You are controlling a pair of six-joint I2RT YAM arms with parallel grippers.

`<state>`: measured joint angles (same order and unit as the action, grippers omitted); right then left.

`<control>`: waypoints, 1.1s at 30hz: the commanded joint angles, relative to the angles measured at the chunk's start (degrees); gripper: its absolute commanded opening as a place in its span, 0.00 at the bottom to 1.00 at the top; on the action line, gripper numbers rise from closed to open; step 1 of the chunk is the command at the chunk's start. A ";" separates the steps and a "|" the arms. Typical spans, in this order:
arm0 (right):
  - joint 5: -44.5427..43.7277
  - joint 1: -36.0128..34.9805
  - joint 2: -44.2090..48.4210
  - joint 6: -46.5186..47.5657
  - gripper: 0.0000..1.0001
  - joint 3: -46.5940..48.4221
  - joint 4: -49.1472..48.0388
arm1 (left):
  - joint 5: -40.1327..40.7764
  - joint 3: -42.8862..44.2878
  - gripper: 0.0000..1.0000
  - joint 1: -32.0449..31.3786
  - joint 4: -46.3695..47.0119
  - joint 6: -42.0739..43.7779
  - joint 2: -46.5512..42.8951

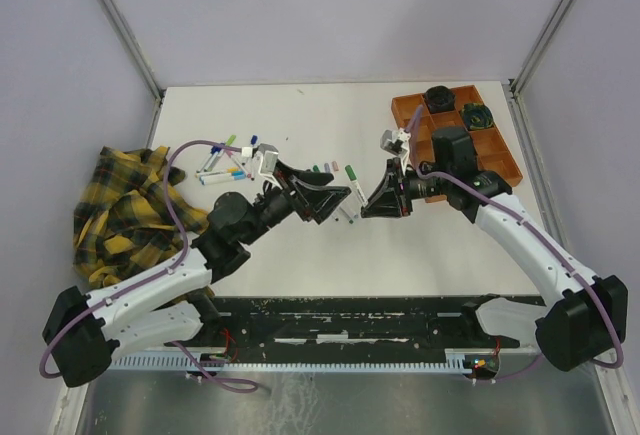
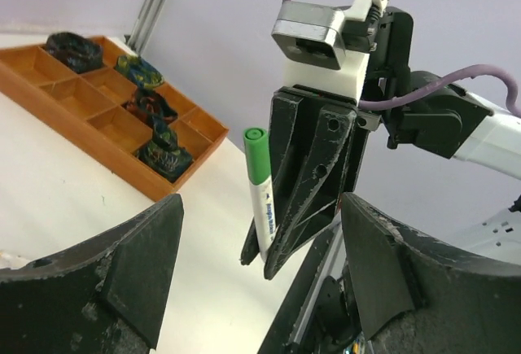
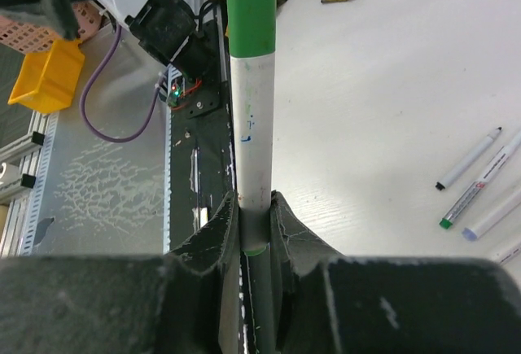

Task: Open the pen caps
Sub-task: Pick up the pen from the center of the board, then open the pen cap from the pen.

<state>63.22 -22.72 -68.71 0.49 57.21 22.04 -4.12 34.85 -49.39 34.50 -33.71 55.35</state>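
Fingers of the right claw (image 3: 254,220) are nearly together, pinching the lower end of a white pen barrel (image 3: 252,126). The pen stands roughly upright in that grip, lifted off the tabletop (image 1: 300,245), and its green cap (image 2: 256,155) sits on the top end, fully seated on the barrel. The left claw (image 1: 330,200) faces it from just beside, spread wide. In the left wrist view its two dark fingers (image 2: 134,273) stand well apart on either side of the pen, touching neither pen nor cap and holding nothing.

Both arms meet near the middle of the tabletop. A few loose pens, one with a green end and one with a pink end, lie partly hidden under the left claw. A cluster of other pens (image 1: 225,163) lies farther to the left, near a crumpled yellow plaid cloth (image 1: 125,205) at the left edge. An orange compartment tray (image 2: 89,138) sits at the far right corner, with dark round objects (image 2: 163,155) in several of its compartments. The right wrist view shows more pens (image 3: 480,183) lying flat on the tabletop to one side of the grip.
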 commanded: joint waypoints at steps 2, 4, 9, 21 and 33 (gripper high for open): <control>2.29 0.23 -0.72 5.87 0.00 3.17 4.22 | -10.45 0.39 0.86 4.31 2.64 -6.65 0.28; 2.17 0.22 -0.92 6.77 0.00 3.42 5.16 | -11.20 -0.51 0.91 5.66 4.21 -8.80 0.05; 1.91 0.24 -1.09 8.28 0.00 3.63 6.41 | -13.60 -1.01 0.93 8.42 4.35 -10.04 0.33; 1.29 -0.41 -0.36 7.86 0.00 3.74 6.54 | -16.29 3.27 1.00 9.84 4.36 -12.43 4.70; 2.51 -1.40 -0.09 7.11 0.00 3.53 5.86 | -19.19 6.23 0.89 9.84 6.14 -11.41 8.23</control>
<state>63.64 -23.68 -70.02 7.38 58.13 29.32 -20.27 38.63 -39.83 36.45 -43.88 62.24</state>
